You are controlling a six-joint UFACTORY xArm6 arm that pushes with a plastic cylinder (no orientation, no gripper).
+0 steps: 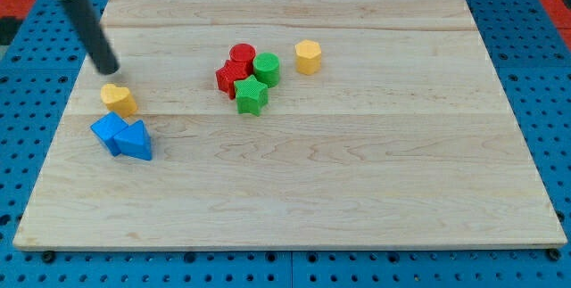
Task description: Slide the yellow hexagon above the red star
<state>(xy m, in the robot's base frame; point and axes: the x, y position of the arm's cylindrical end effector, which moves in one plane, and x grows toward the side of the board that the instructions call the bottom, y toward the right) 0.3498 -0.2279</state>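
Yellow hexagon (308, 57) sits right of the red star (231, 78), 2 blocks apart. My tip (109, 68), bare rod holding nothing, lies far left of the star, probably touching no block.

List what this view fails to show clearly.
- Red star: partly hidden by the green star; its shape is hard to confirm.
- Rod above my tip: cut off by the view's top edge.
- Yellow block near my tip: shape unclear, contact uncertain.
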